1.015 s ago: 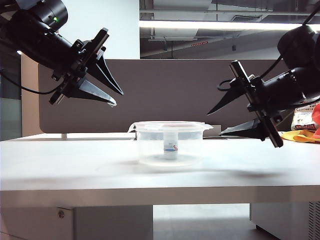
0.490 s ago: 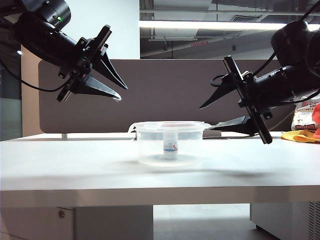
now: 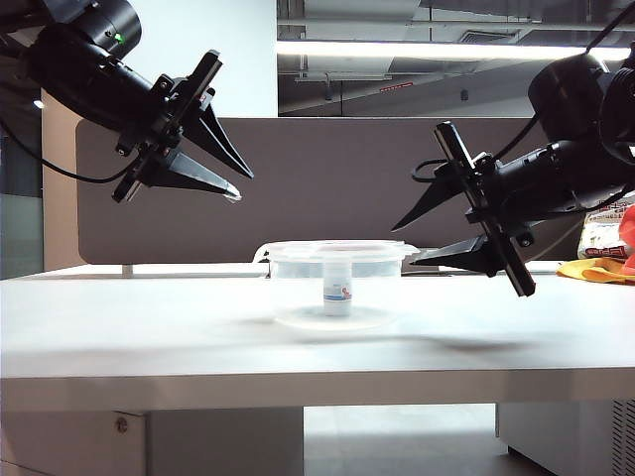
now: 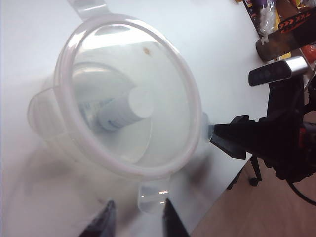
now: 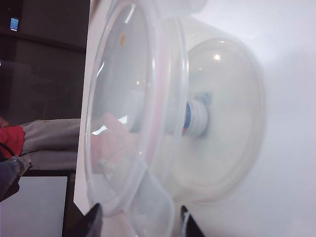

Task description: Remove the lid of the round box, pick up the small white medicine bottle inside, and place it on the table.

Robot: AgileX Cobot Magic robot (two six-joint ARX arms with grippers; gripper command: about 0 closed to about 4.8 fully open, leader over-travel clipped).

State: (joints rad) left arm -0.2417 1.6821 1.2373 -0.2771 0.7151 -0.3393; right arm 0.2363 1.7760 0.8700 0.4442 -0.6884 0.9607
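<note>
a: where was everything at that moment?

b: round box sat mid-table, lid still seated on it. small white bottle stood upright inside, roughly centre of the floor. nothing lifted yet.

a: grippers?

b: left gripper hung up at about 10 o'clock from the box, well clear, jaws a little apart, holding nothing. right gripper was at 3 o'clock, low, jaws spread with the lower finger just beside the lid rim. its wrist view showed the lid tab sitting between the fingertips, not pinched. contact with the rim: couldn't tell.

a: how did you expect the lid to handle?

b: thin frosted plastic, light, probably flexy and slick. flat face gave nothing to grip, so the tab looked like the only sane pinch point. judged it would peel up from one side, not pop off flat.

a: risk?

b: box looked light too. pulling the tab could've dragged or tipped the whole tub and knocked the bottle over. left gripper had a second tab in front of its fingers, likely the spot to brace.
</note>
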